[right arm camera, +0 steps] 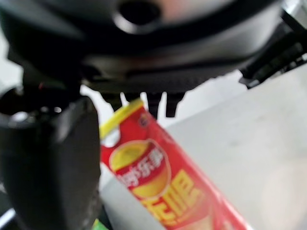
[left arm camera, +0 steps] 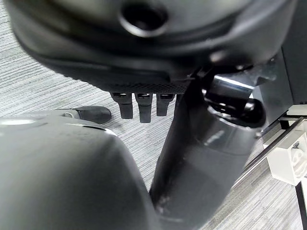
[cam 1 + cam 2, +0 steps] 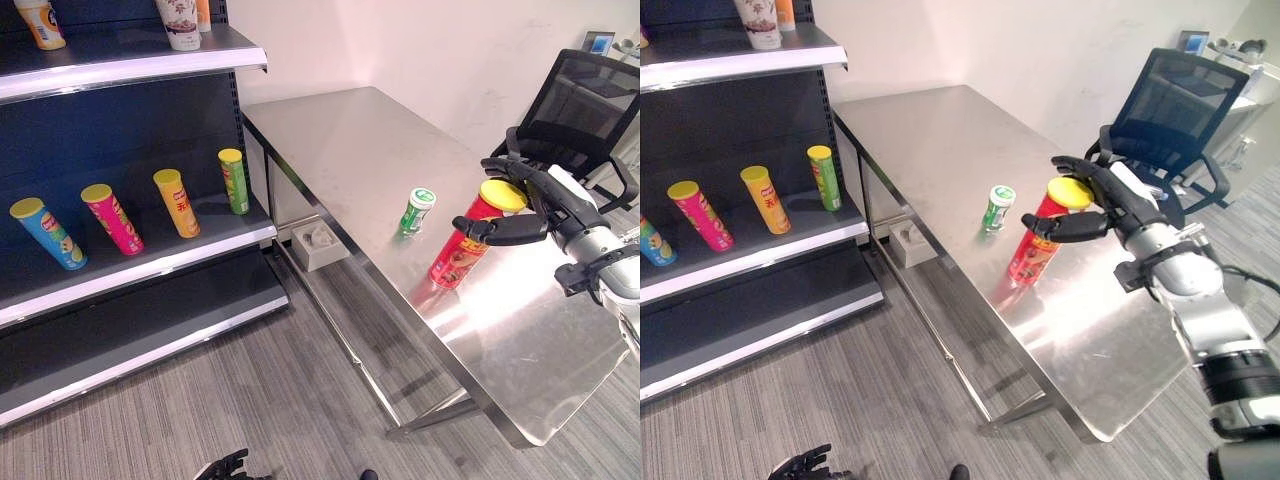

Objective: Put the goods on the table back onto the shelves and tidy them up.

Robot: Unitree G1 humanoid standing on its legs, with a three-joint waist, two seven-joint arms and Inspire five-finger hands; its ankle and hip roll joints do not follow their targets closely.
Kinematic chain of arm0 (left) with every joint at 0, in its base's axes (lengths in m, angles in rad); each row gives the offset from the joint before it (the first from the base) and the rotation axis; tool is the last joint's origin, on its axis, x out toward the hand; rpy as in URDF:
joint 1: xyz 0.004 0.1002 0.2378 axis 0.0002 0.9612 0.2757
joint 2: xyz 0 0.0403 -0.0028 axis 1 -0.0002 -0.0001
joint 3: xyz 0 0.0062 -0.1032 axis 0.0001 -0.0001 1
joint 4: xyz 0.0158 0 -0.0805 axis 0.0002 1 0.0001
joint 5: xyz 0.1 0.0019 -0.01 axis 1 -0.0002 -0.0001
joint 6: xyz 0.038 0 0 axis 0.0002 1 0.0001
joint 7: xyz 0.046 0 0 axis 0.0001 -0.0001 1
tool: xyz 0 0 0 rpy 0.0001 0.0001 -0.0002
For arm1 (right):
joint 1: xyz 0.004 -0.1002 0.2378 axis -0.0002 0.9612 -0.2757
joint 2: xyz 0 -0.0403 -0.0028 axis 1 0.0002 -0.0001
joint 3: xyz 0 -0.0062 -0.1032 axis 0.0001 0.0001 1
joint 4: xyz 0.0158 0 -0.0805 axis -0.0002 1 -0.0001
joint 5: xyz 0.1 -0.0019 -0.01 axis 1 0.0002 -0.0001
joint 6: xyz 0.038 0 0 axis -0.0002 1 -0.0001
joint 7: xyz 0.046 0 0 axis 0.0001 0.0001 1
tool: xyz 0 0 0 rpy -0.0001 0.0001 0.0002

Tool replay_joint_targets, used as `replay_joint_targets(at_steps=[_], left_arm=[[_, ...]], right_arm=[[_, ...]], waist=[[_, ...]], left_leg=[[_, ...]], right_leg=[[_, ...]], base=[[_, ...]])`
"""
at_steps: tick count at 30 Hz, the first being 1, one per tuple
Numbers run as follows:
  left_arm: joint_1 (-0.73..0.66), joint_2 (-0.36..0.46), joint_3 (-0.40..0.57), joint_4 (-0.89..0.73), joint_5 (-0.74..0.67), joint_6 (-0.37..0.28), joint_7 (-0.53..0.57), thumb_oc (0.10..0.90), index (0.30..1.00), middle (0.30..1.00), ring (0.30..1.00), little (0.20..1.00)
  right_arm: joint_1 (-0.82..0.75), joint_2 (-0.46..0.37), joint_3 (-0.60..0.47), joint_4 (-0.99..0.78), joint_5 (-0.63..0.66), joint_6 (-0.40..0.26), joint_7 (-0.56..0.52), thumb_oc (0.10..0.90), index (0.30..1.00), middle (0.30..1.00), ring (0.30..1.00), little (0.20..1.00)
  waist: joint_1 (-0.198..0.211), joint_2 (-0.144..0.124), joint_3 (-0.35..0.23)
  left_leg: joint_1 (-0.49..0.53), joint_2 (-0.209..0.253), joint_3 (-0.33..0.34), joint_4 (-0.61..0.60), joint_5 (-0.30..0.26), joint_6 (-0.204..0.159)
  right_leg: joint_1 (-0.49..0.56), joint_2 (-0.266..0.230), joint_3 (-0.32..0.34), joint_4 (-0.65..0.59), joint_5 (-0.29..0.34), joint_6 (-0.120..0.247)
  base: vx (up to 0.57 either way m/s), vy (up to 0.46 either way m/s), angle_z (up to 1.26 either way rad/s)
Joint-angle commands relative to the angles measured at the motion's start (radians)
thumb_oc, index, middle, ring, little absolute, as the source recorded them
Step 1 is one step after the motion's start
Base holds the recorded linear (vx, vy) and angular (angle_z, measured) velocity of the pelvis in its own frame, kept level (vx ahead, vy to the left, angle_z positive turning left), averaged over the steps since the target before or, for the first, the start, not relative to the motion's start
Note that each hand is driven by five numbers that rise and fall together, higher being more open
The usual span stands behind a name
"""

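Observation:
A tall red can with a yellow lid stands upright on the steel table, near its front edge. My right hand is open around the can's upper part, the thumb across its front and the fingers reaching behind the can. In the right wrist view the red can lies between thumb and fingers. A small green can with a white lid stands just left of the red one. My left hand hangs low over the floor with relaxed fingers.
The dark shelf unit at left holds upright blue, pink, orange and green cans on its middle shelf. Cups stand on the top shelf. A white box sits under the table; a black chair stands behind it.

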Motion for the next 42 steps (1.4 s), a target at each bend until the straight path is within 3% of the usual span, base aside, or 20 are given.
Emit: replay_joint_targets(at_steps=[1, 10, 11, 13, 14, 29, 31, 34, 42], left_arm=[[-0.042, 0.004, -0.021, 0.032, -0.012, -0.025, 0.004, 0.800, 0.900, 0.900, 0.900, 0.900], [-0.051, 0.003, -0.012, 0.040, -0.008, -0.016, 0.003, 0.800, 0.900, 0.900, 0.900, 0.900], [-0.051, 0.002, -0.012, 0.043, -0.006, -0.014, 0.002, 0.800, 0.900, 0.900, 0.900, 0.900], [-0.048, 0.003, -0.014, 0.038, -0.010, -0.014, -0.001, 0.800, 0.900, 0.900, 0.900, 0.900], [-0.048, 0.003, -0.014, 0.038, -0.010, -0.014, -0.001, 0.800, 0.900, 0.900, 0.900, 0.900], [-0.048, 0.006, -0.006, 0.036, -0.012, -0.010, 0.001, 0.800, 0.900, 0.900, 0.900, 0.900], [-0.052, 0.009, 0.003, 0.018, -0.002, -0.025, 0.008, 0.800, 0.900, 0.900, 0.900, 0.900], [-0.050, 0.015, 0.005, 0.010, 0.007, -0.033, 0.007, 0.800, 0.900, 0.900, 0.900, 0.900], [-0.057, 0.030, 0.020, -0.005, 0.019, -0.041, 0.016, 0.800, 0.900, 0.900, 0.900, 0.900]], right_arm=[[-0.187, -0.079, 0.029, 0.025, -0.029, -0.030, -0.025, 0.800, 0.900, 0.900, 0.900, 0.900], [-0.206, -0.137, 0.054, -0.005, -0.088, 0.008, 0.001, 0.800, 0.900, 0.900, 0.900, 0.900], [-0.206, -0.142, 0.056, -0.006, -0.091, 0.012, 0.004, 0.750, 0.825, 0.825, 0.825, 0.825], [-0.211, -0.148, 0.065, 0.003, -0.097, 0.018, 0.010, 0.478, 0.418, 0.418, 0.418, 0.418], [-0.213, -0.148, 0.067, 0.004, -0.096, 0.018, 0.010, 0.400, 0.300, 0.300, 0.300, 0.300], [-0.204, -0.127, 0.041, -0.005, -0.100, 0.019, -0.010, 0.400, 0.300, 0.300, 0.300, 0.300], [-0.101, -0.019, -0.129, -0.072, -0.067, -0.068, -0.105, 0.400, 0.300, 0.300, 0.300, 0.300], [-0.074, 0.044, -0.204, -0.099, -0.015, -0.118, -0.143, 0.400, 0.300, 0.300, 0.300, 0.300], [-0.128, 0.119, -0.236, -0.336, -0.094, -0.180, -0.188, 0.400, 0.300, 0.300, 0.300, 0.300]], waist=[[0.017, -0.033, -0.030], [0.008, -0.041, -0.029], [0.008, -0.042, -0.029], [0.009, -0.043, -0.030], [0.008, -0.042, -0.030], [0.008, -0.039, -0.028], [0.018, -0.029, -0.029], [0.026, -0.021, -0.033], [0.056, -0.011, -0.046]], left_leg=[[-0.024, 0.010, -0.008, 0.003, -0.006, -0.007], [-0.022, 0.012, -0.010, 0.003, -0.007, -0.007], [-0.022, 0.012, -0.010, 0.003, -0.007, -0.007], [-0.022, 0.013, -0.011, 0.003, -0.007, -0.007], [-0.022, 0.013, -0.011, 0.003, -0.007, -0.007], [-0.022, 0.011, -0.011, 0.003, -0.007, -0.005], [-0.018, 0.009, -0.022, 0.003, -0.012, -0.002], [-0.019, 0.010, -0.029, 0.003, -0.012, -0.001], [-0.021, 0.018, -0.053, 0.003, -0.007, -0.009]], right_leg=[[0.062, -0.042, -0.010, 0.006, -0.028, 0.062], [0.062, -0.038, -0.006, 0.006, -0.031, 0.060], [0.063, -0.038, -0.006, 0.006, -0.032, 0.060], [0.063, -0.038, -0.006, 0.006, -0.032, 0.059], [0.063, -0.038, -0.006, 0.006, -0.032, 0.059], [0.065, -0.039, -0.005, 0.006, -0.033, 0.058], [0.075, -0.038, -0.013, 0.006, -0.042, 0.057], [0.079, -0.038, -0.022, 0.006, -0.048, 0.056], [0.095, -0.024, -0.041, 0.006, -0.069, 0.044]], base=[[0.00, 0.000, 0.00], [0.00, 0.000, 0.00], [0.00, 0.000, 0.00], [0.00, 0.000, 0.00], [0.00, 0.000, 0.00], [0.00, 0.000, 0.00], [0.00, 0.000, 0.00], [0.01, -0.026, 0.05], [0.01, -0.034, 0.10]])
